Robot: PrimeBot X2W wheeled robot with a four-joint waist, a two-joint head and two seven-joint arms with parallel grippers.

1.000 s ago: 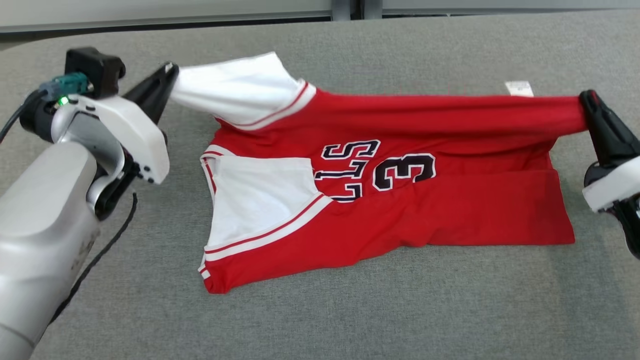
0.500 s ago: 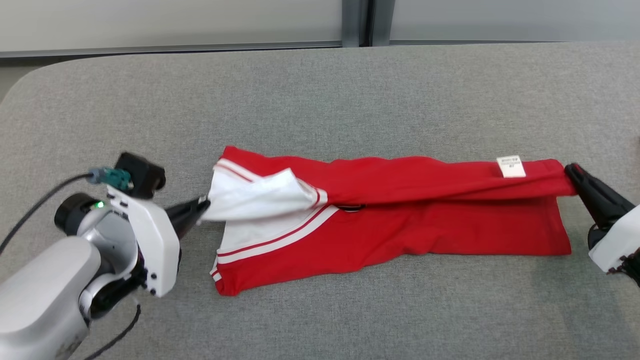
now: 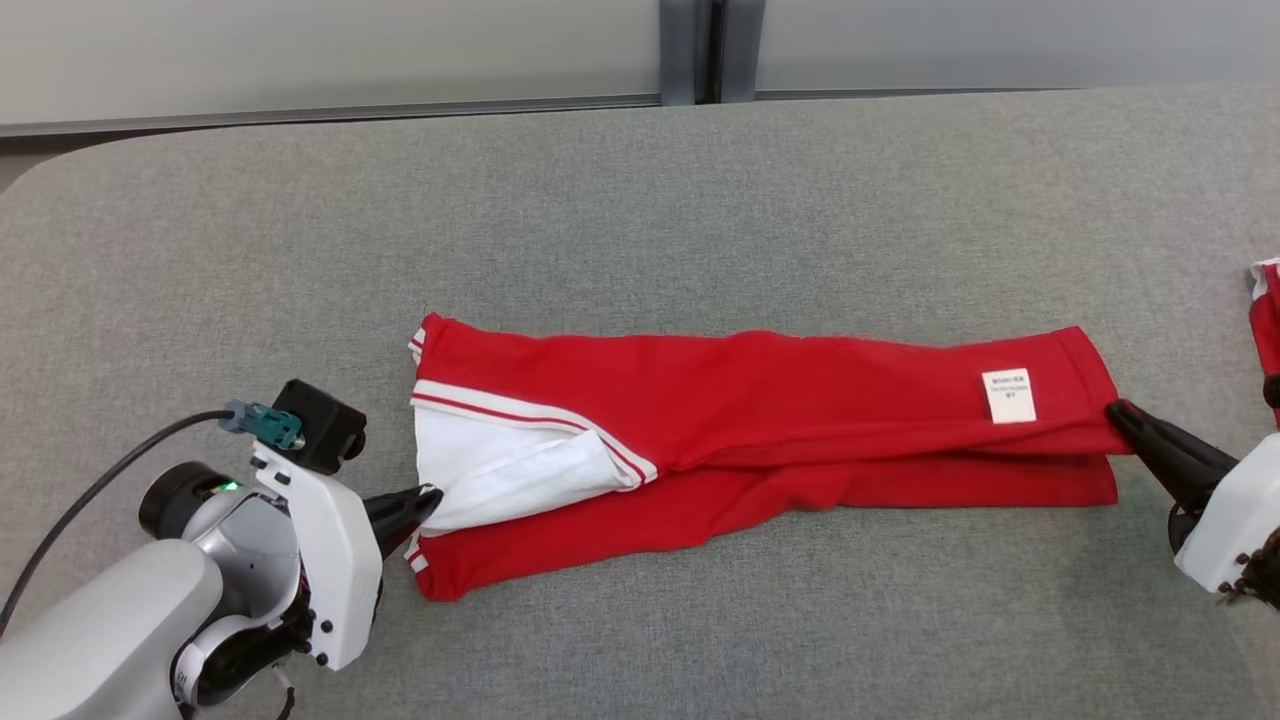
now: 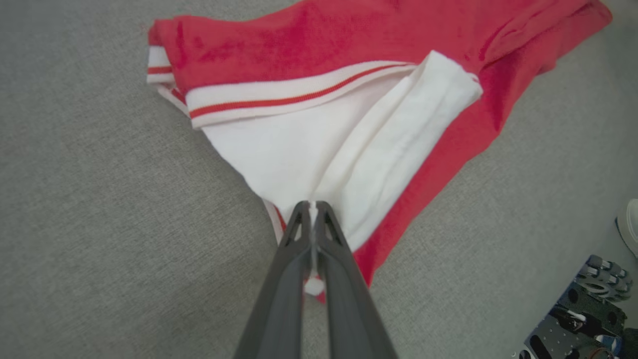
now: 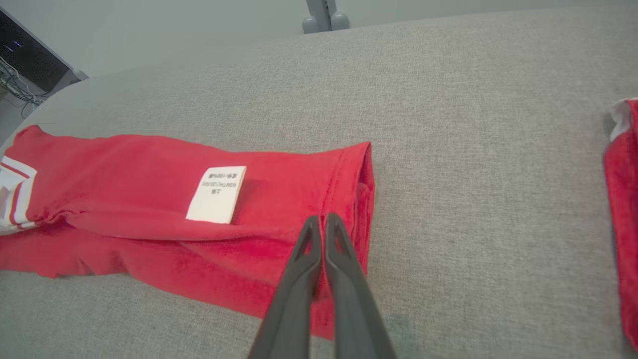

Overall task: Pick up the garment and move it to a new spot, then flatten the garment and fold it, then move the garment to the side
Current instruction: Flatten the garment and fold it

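The garment (image 3: 800, 400), a red jersey with white striped-trim panels, lies folded in half lengthwise as a long band on the grey table (image 3: 640, 200). My left gripper (image 3: 425, 497) is shut on the white panel at the band's left end. In the left wrist view that gripper (image 4: 312, 204) has white cloth pinched between its fingers, with the garment (image 4: 309, 45) spread beyond. My right gripper (image 3: 1115, 410) is shut on the red hem corner at the right end, just below a white label (image 3: 1008, 395). The right wrist view shows it (image 5: 322, 218) closed on the folded hem of the garment (image 5: 124, 174).
Another red cloth with white trim (image 3: 1265, 320) lies at the table's right edge, also seen as a red cloth (image 5: 623, 199) in the right wrist view. A grey wall with a post (image 3: 690, 50) runs behind the table. Equipment (image 4: 593, 309) sits on the floor beyond the near edge.
Both grippers have brought the garment's far edge over toward me and down, folding it in half. The number and lettering are now covered. The head camera has also shifted.
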